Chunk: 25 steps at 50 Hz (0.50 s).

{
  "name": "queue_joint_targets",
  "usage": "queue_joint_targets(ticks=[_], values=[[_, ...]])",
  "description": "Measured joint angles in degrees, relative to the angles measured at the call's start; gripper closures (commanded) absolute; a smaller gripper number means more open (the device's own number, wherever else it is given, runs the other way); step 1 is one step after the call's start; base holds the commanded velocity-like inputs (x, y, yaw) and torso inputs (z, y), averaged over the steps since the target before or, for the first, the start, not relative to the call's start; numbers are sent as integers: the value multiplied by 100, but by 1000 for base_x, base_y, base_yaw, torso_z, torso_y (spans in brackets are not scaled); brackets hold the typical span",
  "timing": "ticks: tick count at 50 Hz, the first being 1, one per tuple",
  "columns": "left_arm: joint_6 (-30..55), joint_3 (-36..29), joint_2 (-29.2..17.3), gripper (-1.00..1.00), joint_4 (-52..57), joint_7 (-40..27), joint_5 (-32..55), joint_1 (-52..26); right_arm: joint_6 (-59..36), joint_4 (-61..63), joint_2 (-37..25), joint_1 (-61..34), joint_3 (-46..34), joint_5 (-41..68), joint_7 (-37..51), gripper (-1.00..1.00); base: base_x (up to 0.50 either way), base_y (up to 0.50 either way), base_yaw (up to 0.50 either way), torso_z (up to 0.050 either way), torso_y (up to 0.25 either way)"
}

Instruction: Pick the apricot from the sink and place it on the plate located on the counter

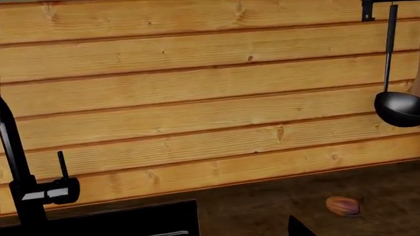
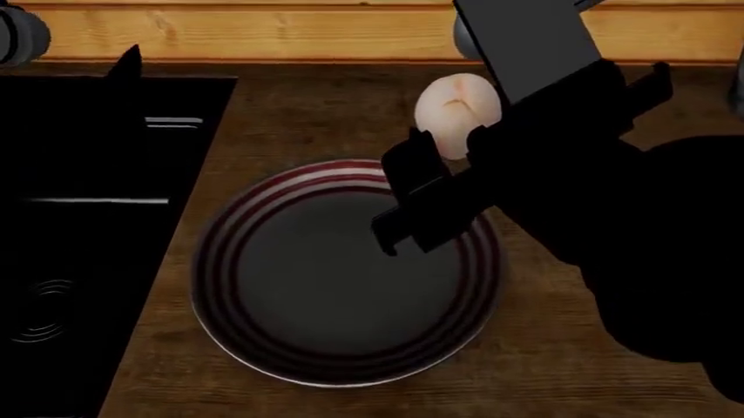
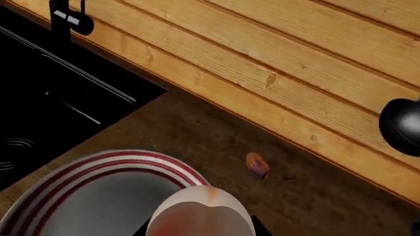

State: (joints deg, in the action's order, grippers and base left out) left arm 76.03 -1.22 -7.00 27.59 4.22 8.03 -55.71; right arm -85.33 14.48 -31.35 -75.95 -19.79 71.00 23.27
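Pale apricot (image 2: 458,103) pinched in right claw (image 2: 465,131) above plate (image 2: 233,261) rim (left claw barely seen, state unknowable). Released here, likely to clip the rim and roll onto wooden tabletop (image 2: 302,113).

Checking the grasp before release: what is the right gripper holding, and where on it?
The right gripper holds the apricot by its lower end, creased top exposed, above the plate's far rim.

Head camera looks steeply down on the plate (image 2: 343,274); both wrist cameras face the plank wall (image 1: 196,98) (sharing the ladle (image 1: 396,105)).
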Motion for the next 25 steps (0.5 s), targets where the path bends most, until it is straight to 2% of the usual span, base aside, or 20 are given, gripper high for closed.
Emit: queue_joint_targets(ticks=[14, 25], values=[[88, 46, -25, -100, 139, -32, 16, -10, -58, -119, -102, -244, -235, 466, 157, 100, 0, 0, 0, 0, 0], [61, 110, -38, -100, 194, -36, 70, -20, -221, -976, -85, -1361, -1425, 256, -901, 100, 0, 0, 0, 0, 0]])
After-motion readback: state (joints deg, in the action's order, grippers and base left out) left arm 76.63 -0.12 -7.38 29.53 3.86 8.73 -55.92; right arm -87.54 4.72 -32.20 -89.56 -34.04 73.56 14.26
